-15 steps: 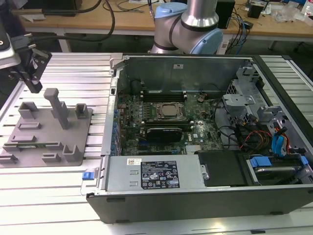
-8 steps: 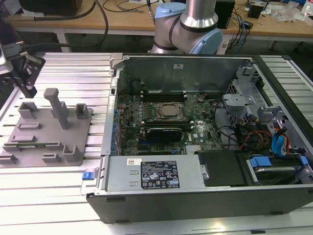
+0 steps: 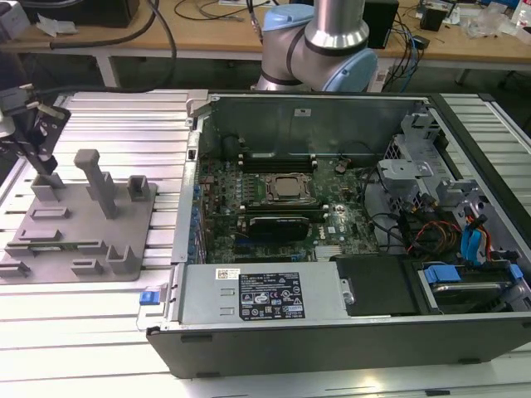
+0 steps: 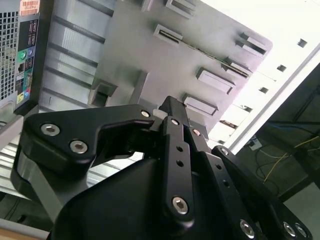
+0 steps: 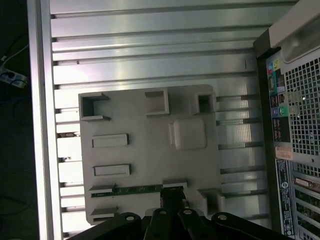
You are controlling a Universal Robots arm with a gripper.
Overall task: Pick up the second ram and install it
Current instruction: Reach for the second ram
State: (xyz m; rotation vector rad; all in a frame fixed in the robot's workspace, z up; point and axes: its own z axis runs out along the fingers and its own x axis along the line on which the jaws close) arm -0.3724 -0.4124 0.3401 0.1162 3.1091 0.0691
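Observation:
The second ram point(image 5: 131, 190) is a thin green stick lying on edge in a slot of the grey fixture plate point(image 5: 145, 145); its edge shows as a thin green line point(image 4: 207, 54) in the second wrist view. My gripper point(image 3: 46, 172) hangs over the plate's far end at the exterior view's left, above the plate and apart from the stick. In the first wrist view the dark fingertips point(image 5: 173, 196) sit just past one end of the stick. The fingers point(image 4: 172, 117) are pressed together with nothing between them.
The open computer case point(image 3: 332, 323) lies at the exterior view's right, with the motherboard, CPU socket point(image 3: 288, 188) and long black slots point(image 3: 278, 155) inside. Grey posts point(image 3: 99, 178) stand up from the fixture plate. A ribbed metal table point(image 3: 124, 124) carries everything.

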